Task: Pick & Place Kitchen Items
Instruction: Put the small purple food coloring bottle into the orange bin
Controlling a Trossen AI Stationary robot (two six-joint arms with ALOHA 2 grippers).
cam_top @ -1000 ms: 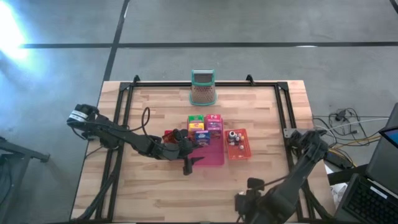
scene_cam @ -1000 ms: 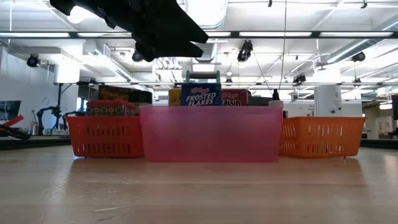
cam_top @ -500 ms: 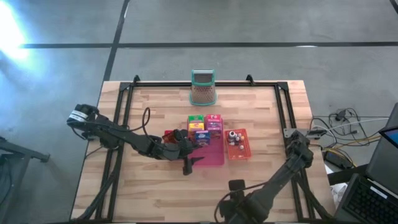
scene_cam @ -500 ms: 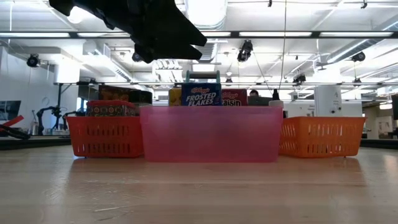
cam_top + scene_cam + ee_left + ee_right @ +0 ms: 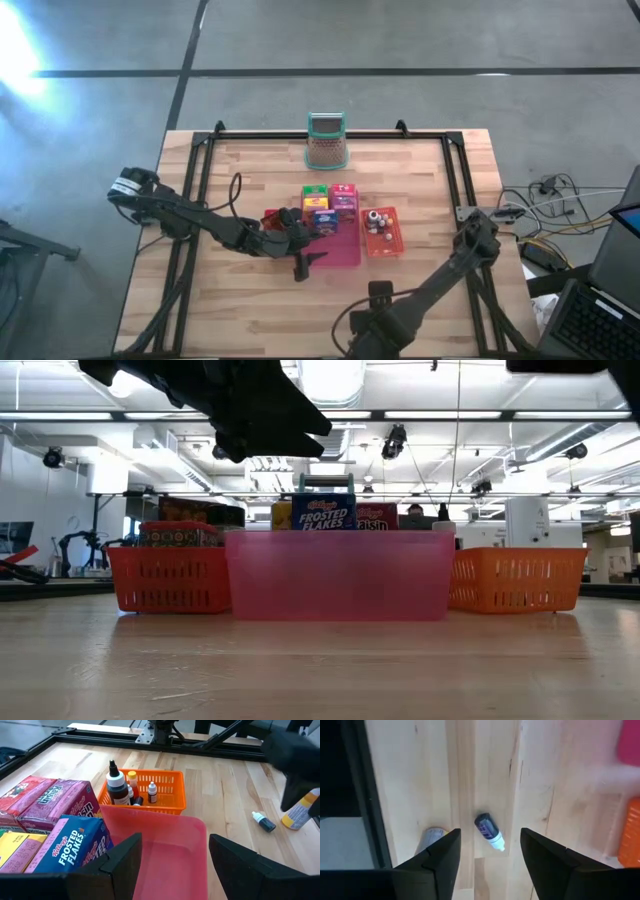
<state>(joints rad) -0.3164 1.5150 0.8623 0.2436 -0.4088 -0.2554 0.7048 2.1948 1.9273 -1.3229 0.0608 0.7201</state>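
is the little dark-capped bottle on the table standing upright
No, the small bottle lies on its side on the bare wood, below the right gripper, whose fingers stand apart with nothing between them.

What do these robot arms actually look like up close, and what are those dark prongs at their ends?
Both arms are slim, dark and jointed. The left arm carries a white label band near its base and a thin black cable looping above it. The right arm is dark too. Each ends in two flat, angular black fingers: the left gripper and the right gripper look alike.
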